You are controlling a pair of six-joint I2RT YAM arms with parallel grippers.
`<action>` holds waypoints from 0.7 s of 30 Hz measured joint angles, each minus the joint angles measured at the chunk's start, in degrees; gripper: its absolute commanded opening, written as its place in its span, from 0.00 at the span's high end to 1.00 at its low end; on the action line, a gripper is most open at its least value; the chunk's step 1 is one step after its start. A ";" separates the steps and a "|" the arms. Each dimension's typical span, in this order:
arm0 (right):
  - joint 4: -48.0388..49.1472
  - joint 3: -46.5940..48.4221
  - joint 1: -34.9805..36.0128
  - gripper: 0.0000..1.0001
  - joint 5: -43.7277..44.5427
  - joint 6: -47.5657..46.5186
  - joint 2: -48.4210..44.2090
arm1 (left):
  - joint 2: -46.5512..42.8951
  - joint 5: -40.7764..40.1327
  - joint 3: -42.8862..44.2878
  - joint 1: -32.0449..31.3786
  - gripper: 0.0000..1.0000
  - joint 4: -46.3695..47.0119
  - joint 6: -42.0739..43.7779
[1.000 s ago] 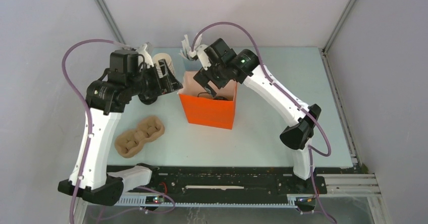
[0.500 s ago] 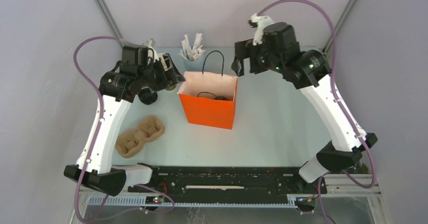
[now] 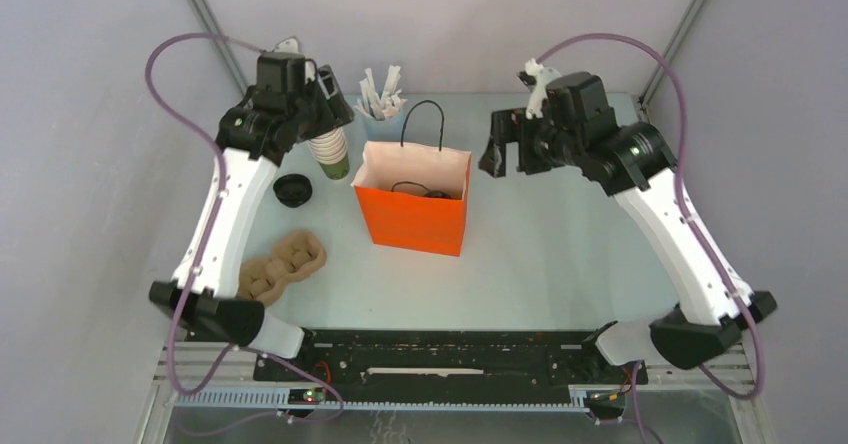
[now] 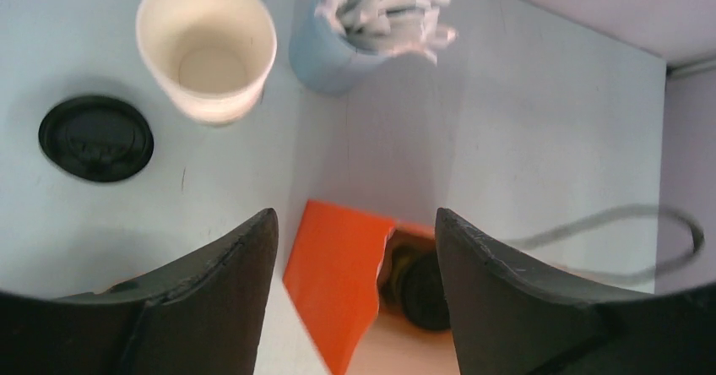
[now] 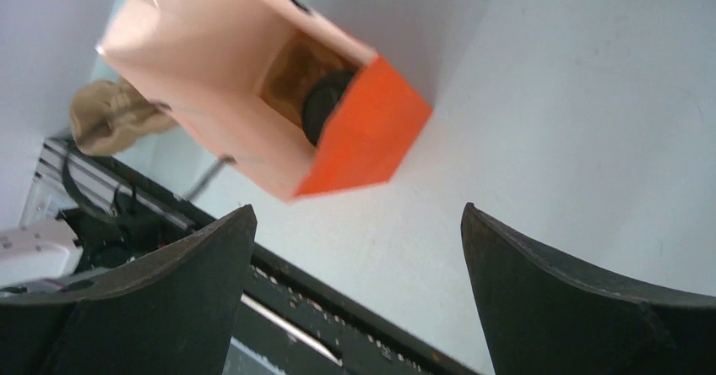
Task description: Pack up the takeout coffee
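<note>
**A:** Item one, hands?
**B:** Left hand point(image 4: 353, 223): spread apart, holding nothing. Right hand point(image 5: 356, 213): wide apart, empty.
**A:** Takeout coffee point(image 5: 323, 105)?
**B:** We see its black lid inside the orange bag point(image 3: 415, 219). We'd lift both hands straight clear, lest the bag tip.
**A:** Surface point(image 3: 560, 254), room?
**B:** Loose lid point(image 4: 95, 137), cup stack point(image 4: 207, 50), stick cup point(image 4: 329, 50), pulp carrier point(image 3: 278, 269). Grey walls point(image 3: 450, 14).

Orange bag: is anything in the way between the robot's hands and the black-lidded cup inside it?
No, nothing solid. The orange bag stands open at the top and the cup's black lid shows inside. Only a thin black handle droops into the mouth. The left gripper and right gripper hang open and empty.
</note>
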 measured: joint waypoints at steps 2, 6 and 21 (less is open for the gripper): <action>-0.50 -4.07 -0.68 0.00 -0.24 0.07 -3.93 | 4.11 -0.90 2.23 0.28 0.29 2.43 0.11; -1.46 -13.09 -3.69 0.00 -0.81 0.59 -14.75 | 15.19 -2.10 9.70 0.70 0.37 6.58 1.60; -5.60 -15.85 -12.02 0.00 -3.41 -1.38 -26.12 | 36.65 -5.38 24.11 0.98 0.44 6.84 7.19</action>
